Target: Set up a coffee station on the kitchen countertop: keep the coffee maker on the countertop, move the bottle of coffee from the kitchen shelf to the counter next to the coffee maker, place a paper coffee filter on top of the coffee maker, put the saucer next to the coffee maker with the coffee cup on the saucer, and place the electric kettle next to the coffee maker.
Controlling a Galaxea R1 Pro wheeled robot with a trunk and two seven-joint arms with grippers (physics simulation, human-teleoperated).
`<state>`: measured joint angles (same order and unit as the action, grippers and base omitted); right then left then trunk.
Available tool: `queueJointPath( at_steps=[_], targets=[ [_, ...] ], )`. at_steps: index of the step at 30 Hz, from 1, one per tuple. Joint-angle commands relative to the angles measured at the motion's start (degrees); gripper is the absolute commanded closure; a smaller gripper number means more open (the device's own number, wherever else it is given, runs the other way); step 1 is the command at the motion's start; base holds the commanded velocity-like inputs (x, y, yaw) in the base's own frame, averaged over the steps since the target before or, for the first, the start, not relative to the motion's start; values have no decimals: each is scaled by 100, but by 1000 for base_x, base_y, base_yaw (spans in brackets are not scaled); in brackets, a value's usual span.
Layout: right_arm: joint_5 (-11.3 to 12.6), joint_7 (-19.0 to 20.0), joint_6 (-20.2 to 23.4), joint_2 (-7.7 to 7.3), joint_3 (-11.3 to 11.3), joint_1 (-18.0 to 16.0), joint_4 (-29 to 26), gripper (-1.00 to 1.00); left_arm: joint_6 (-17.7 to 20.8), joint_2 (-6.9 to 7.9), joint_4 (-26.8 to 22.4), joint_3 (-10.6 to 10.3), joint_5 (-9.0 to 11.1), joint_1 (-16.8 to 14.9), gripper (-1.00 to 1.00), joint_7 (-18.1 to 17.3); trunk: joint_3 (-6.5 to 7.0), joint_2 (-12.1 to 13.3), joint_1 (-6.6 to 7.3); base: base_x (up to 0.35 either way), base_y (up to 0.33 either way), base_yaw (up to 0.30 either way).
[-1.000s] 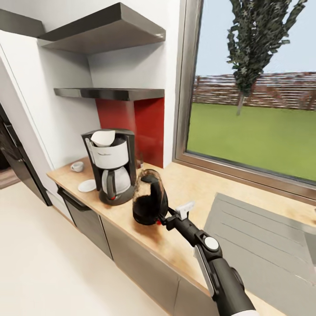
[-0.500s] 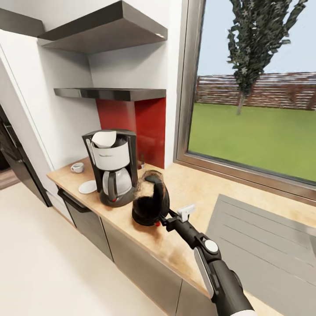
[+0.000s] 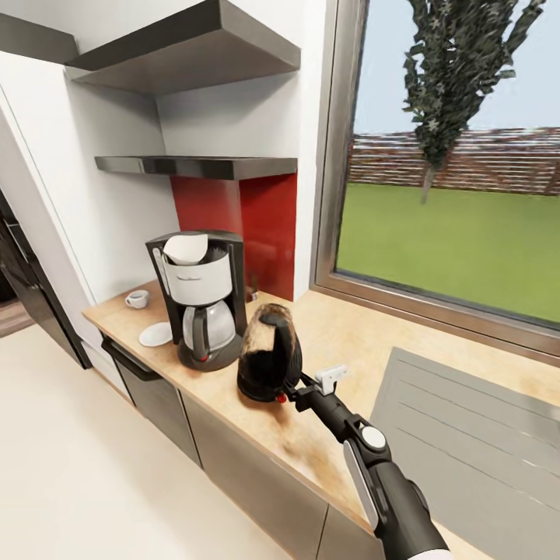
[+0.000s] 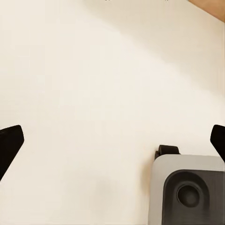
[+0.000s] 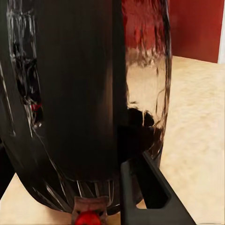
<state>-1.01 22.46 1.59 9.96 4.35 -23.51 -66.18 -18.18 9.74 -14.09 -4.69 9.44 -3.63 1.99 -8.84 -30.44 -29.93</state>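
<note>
My right gripper (image 3: 289, 389) pinched the glossy black electric kettle (image 3: 268, 362) mid-frame, on the tan wooden countertop (image 3: 342, 342) beside the black coffee maker (image 3: 200, 299).

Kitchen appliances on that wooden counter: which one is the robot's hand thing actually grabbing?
The dark, shiny electric kettle. The right end effector grips its handle side, while the coffee maker, with its white filter holder and glass carafe, stands untouched beside it.
</note>
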Motion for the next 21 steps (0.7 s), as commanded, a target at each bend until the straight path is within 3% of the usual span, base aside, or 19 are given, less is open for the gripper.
queueJointPath(
  at_steps=[1, 21],
  targets=[
    [24, 21, 17, 4, -10, -3, 25, 100, -19, 6, 3, -49, 49, -5, -100, 21, -10, -10, -2, 16, 13, 0],
    [31, -373, 1, 4, -4, -4, 164, 100, -28, 3, 3, -42, 58, 4, -100, 21, -10, -10, -2, 42, 24, 0]
  ],
)
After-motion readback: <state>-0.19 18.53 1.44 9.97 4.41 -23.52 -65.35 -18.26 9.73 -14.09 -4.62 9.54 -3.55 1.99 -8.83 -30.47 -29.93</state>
